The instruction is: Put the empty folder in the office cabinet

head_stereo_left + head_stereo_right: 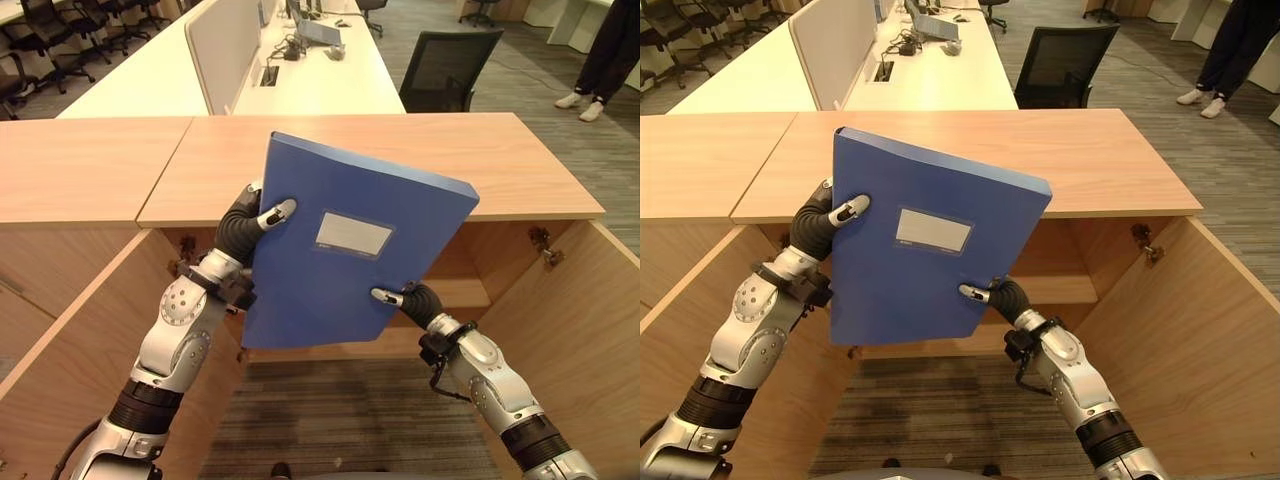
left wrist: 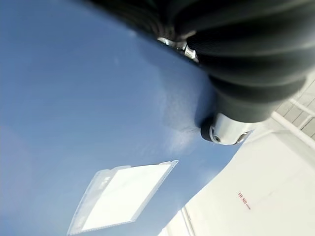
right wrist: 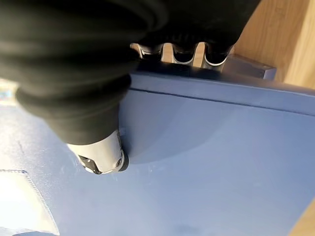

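Currently blue folder (image 1: 350,245) is held in the air between both hands, in front of the open cabinet (image 1: 560,310), long axis near upright, tilted. Left hand (image 1: 250,225) pinches its upper left edge, thumb on the front; right hand (image 1: 415,300) pinches the lower right corner. Cover smooth, rigid plastic with clear label pocket. Wooden shelf lies behind and below

no text can be read. the label pocket (image 1: 354,235) on the blue folder (image 1: 330,290) is blank, and small red marks (image 2: 244,200) on a white surface in the left wrist view are illegible.
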